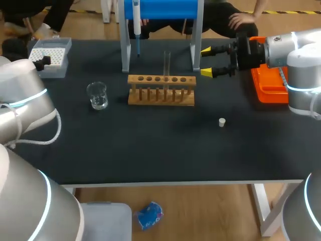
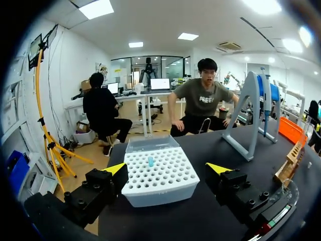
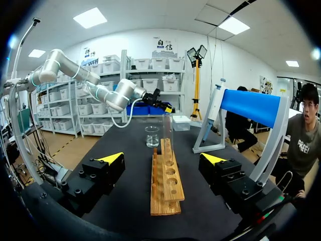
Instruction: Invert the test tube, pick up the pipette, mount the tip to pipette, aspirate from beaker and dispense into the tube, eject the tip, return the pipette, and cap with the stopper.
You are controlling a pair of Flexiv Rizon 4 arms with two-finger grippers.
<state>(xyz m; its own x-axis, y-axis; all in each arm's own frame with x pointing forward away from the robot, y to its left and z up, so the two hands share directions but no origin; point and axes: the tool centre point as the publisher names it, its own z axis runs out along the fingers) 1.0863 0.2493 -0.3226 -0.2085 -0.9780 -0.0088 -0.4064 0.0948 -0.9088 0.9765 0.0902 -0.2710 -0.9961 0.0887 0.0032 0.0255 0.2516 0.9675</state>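
Note:
A clear test tube (image 1: 167,63) (image 3: 168,133) stands in the wooden rack (image 1: 160,91) (image 3: 167,179). My right gripper (image 1: 206,61) (image 3: 163,157) hangs open just right of the rack's end, aligned with its length. The pipette (image 1: 136,24) (image 3: 216,103) hangs on the blue stand (image 1: 160,9). Left of the rack sits the glass beaker (image 1: 97,95) (image 3: 152,135). My left gripper (image 2: 167,168) is open over the far-left tip box (image 1: 50,56) (image 2: 159,176), which holds one blue tip (image 2: 150,161). A small white stopper (image 1: 221,122) lies right of centre.
An orange tray (image 1: 268,84) sits at the table's right edge behind my right arm. The stand's legs (image 1: 124,50) flank the space behind the rack. The black table (image 1: 150,150) stretches bare toward its front edge.

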